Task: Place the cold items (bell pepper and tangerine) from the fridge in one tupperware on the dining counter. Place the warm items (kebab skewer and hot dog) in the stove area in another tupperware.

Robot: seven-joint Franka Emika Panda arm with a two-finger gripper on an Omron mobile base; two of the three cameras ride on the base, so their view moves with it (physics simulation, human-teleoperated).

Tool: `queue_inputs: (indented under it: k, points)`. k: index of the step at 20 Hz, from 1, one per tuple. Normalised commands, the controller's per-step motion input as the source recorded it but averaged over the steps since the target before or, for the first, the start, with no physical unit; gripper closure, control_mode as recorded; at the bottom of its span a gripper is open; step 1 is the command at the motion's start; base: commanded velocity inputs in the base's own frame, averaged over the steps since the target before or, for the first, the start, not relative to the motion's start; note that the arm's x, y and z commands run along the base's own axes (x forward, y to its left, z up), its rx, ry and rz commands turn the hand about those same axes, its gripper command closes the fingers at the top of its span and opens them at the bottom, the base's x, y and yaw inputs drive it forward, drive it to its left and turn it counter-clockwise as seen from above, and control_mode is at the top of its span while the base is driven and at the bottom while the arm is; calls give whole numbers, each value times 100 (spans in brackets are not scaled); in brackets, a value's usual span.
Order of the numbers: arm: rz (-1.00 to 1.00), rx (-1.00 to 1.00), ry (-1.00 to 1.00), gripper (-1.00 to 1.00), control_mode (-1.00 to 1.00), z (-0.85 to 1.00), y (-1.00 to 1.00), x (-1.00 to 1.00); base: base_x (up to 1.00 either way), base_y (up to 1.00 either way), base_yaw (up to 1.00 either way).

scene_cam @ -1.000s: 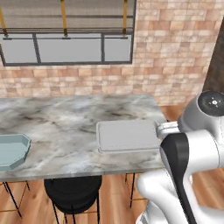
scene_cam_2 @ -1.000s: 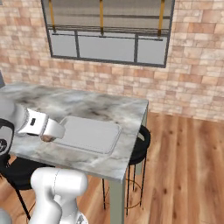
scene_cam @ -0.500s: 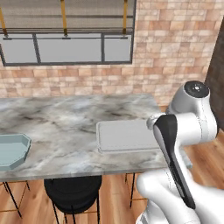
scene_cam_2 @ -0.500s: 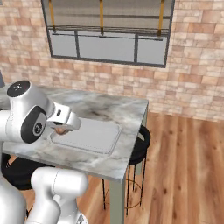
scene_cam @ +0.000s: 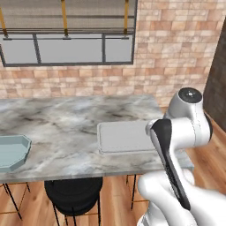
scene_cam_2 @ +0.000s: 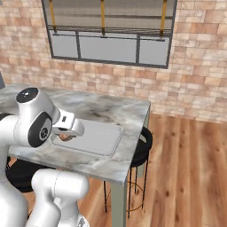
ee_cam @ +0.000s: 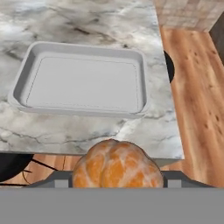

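Gripper (scene_cam_2: 65,137) holds the tangerine (ee_cam: 117,164) at the counter's (scene_cam: 66,128) near edge, short of the grey tub (ee_cam: 81,81). Carry it over the tub's middle, lower close to the floor, then release.

1 tangerine (ee_cam: 117,164), 2 tupperwares: grey (scene_cam: 125,137), blue-grey (scene_cam: 12,152); 2 black stools (scene_cam: 73,197) (scene_cam_2: 141,142)

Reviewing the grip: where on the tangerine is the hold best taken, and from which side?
Across its widest middle, from above. The tangerine is round and segmented, so pads on opposite sides of its girth won't slip off. The gripper appears to hold it this way, near the grey tupperware.
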Motion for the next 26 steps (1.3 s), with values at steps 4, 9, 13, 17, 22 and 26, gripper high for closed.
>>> queue_inputs:
  k: [4,9,13,17,22,26]
  points:
    - [6,0,1,100,-100,-37,-23,35,0,0,0]
    - [12,2,1,100,-100,-26,-29,49,0,0,0]
    - [6,0,5,100,-100,-31,-6,38,0,0,0]
    - [1,0,10,100,-100,-34,-1,21,0,0,0]
    - [0,-1,13,100,-100,-31,0,35,0,0,0]
    - [0,0,2,100,-100,-31,0,44,0,0,0]
